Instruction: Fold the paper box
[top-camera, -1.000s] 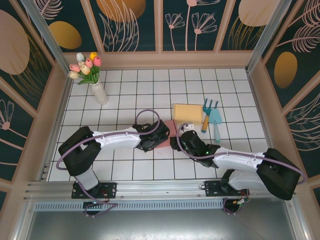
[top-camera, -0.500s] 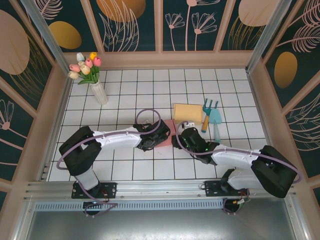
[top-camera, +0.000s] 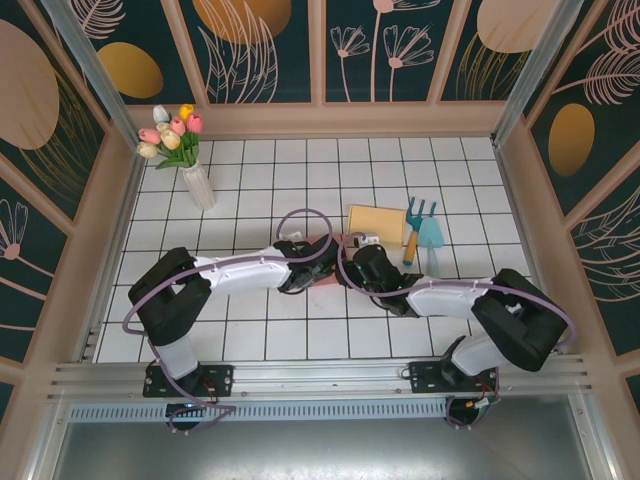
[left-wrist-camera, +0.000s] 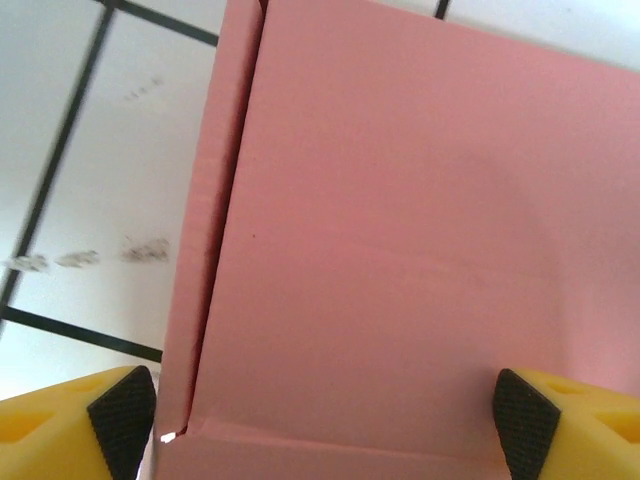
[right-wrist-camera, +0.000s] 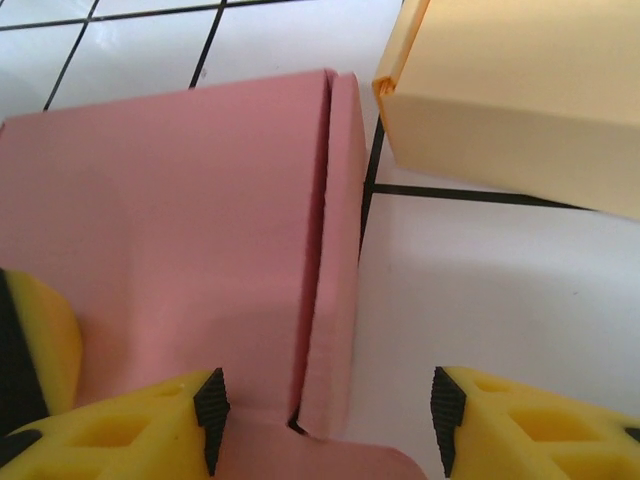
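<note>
The pink paper box (left-wrist-camera: 400, 230) lies flat on the white tiles, and in the top view only a sliver of it (top-camera: 328, 279) shows between the arms. My left gripper (left-wrist-camera: 322, 428) (top-camera: 310, 264) is open and straddles the box's wide top panel near a crease, with the pads (left-wrist-camera: 122, 420) at either side. My right gripper (right-wrist-camera: 325, 418) (top-camera: 352, 264) is open around the narrow side flap (right-wrist-camera: 338, 250), which stands slightly lifted along the box's right edge. A yellow finger of the left gripper (right-wrist-camera: 35, 340) rests on the pink panel at the left of the right wrist view.
A yellow folded box (top-camera: 375, 225) (right-wrist-camera: 520, 100) sits just beyond the pink one, close to the right gripper. Garden tools (top-camera: 425, 235) lie to its right. A vase of tulips (top-camera: 190, 160) stands at the far left.
Both grippers have slid slightly forward over the pink box, which now is mostly covered in the top view. The box itself has shifted slightly to the left.
</note>
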